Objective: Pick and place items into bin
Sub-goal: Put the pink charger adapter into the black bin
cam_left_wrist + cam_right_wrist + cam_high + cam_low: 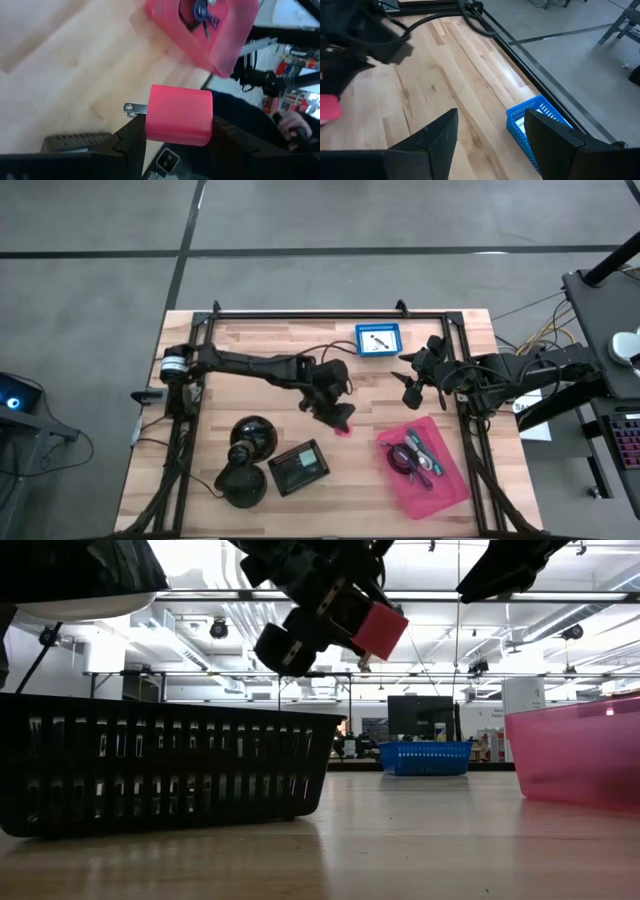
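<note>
Two arms hang over the table. From nine o'clock the left gripper reaches to the centre, pinching a pink plug-in charger above the wood. At four o'clock sits the pink bin. At three o'clock the right gripper waits, fingers spread apart.

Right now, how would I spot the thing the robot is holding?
Find the pink bin on the table's right side. Just left of it, the left gripper holds a pink plug in the air. It's a small pink block with metal prongs.
</note>
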Motion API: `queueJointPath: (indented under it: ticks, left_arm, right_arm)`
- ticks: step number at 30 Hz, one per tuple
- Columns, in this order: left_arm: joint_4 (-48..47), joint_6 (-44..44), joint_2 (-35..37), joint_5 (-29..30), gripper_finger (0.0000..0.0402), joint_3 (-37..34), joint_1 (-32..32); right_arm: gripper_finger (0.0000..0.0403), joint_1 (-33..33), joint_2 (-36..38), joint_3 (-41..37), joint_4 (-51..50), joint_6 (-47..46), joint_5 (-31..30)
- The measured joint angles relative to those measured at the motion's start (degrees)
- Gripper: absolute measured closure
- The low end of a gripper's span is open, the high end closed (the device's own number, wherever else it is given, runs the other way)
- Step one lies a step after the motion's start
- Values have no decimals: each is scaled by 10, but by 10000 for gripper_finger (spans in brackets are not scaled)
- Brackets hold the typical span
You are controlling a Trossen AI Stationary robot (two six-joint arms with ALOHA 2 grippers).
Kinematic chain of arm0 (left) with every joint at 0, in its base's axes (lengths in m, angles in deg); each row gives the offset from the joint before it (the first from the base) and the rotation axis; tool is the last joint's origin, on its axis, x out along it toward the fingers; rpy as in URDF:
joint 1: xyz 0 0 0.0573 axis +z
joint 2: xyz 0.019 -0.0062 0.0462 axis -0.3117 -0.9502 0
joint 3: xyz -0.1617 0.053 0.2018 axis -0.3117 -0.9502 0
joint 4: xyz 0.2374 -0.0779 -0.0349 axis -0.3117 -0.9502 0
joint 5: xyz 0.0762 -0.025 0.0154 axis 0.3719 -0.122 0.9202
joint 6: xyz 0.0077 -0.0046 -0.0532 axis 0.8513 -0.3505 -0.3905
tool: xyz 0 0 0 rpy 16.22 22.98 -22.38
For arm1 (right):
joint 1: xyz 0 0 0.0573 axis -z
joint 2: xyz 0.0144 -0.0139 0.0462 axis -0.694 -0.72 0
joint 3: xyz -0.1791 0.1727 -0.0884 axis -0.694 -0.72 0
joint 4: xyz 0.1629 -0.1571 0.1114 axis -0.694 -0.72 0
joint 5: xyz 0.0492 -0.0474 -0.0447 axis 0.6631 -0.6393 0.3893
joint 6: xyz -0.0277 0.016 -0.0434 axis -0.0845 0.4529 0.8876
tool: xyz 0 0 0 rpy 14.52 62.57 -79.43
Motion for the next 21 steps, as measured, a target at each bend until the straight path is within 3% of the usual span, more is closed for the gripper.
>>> queueJointPath:
  ticks: [10,21]
  left_arm:
    - [-16,-43,7,-47,243,-1,-42]
    - [-210,-72,22,-56,243,-4,-66]
  right_arm:
    - [188,0,0,0,0,0,0]
    - [188,0,0,0,-1,2,0]
